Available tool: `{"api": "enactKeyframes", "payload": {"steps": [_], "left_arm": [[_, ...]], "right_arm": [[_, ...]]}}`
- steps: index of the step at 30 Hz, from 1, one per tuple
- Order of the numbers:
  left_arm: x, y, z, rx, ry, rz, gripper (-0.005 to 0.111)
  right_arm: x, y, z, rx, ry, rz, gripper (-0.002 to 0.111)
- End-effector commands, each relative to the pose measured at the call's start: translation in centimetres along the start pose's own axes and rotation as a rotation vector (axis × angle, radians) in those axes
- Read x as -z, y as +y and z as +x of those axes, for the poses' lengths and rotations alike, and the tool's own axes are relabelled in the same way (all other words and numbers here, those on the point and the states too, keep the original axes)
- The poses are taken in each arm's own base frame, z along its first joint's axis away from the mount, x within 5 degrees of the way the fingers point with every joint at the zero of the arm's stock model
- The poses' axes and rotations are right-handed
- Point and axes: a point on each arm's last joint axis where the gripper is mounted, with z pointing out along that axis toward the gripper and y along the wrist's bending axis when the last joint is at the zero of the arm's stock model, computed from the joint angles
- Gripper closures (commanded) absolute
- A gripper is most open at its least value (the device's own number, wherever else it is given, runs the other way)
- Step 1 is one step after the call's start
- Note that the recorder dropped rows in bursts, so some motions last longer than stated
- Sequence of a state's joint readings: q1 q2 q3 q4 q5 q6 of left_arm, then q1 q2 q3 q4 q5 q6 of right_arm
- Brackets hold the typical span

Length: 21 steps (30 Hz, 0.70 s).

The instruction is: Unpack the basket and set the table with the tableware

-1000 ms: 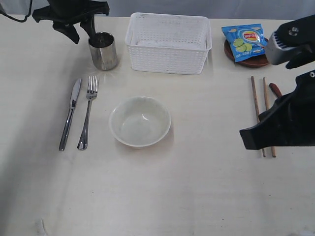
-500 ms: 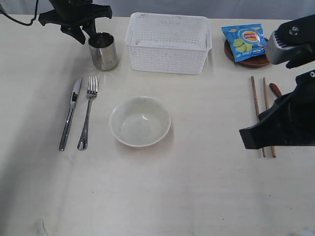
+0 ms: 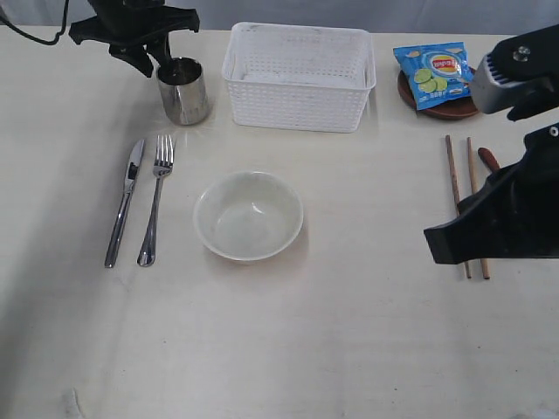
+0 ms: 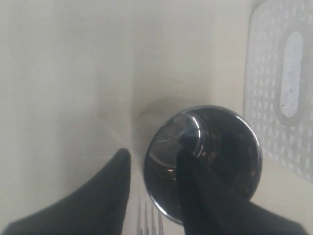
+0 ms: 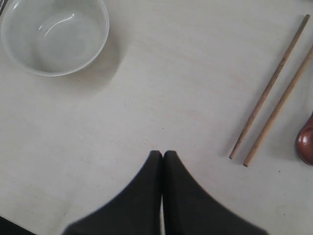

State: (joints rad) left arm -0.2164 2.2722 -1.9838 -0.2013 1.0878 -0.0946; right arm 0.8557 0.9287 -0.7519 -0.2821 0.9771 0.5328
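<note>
With my left gripper (image 4: 152, 159) down at its rim, jaws spread open, the shiny cylindrical steel cup (image 3: 183, 96) stands freed on the bench (image 3: 349, 332) below: placed.

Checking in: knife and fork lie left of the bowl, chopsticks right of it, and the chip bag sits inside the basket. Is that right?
Not quite. The blue chip bag is not inside the white basket; it lies on the small brown plate to the basket's right, as the exterior view shows. Knife and fork left of the bowl, chopsticks right of it: correct.
</note>
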Motion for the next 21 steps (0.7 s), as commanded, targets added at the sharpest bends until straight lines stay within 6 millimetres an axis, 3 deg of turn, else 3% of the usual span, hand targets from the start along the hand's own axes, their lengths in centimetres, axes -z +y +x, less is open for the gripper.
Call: {"api": "enactKeyframes", "payload": {"steps": [1,8,18,21], "left_arm": [[0.3,-0.4,-0.1,-0.01,-0.01,0.006,0.076],[0.3,-0.3,0.0,-0.013,-0.001,0.004,0.076],[-1.4,0.1,0.3,-0.012,0.05,-0.014,0.076],[-1.4,0.1,0.2,-0.012,0.037,-0.013,0.081]], "right_arm": [[0.1,-0.2,0.0,-0.005,-0.011,0.005,0.109],[0.1,-0.2,0.0,-0.02,-0.011,0.005,0.109],[0.1,-0.2,0.0,-0.02,-0.011,0.005,0.109],[0.1,-0.2,0.0,-0.02,-0.011,0.005,0.109]]}}
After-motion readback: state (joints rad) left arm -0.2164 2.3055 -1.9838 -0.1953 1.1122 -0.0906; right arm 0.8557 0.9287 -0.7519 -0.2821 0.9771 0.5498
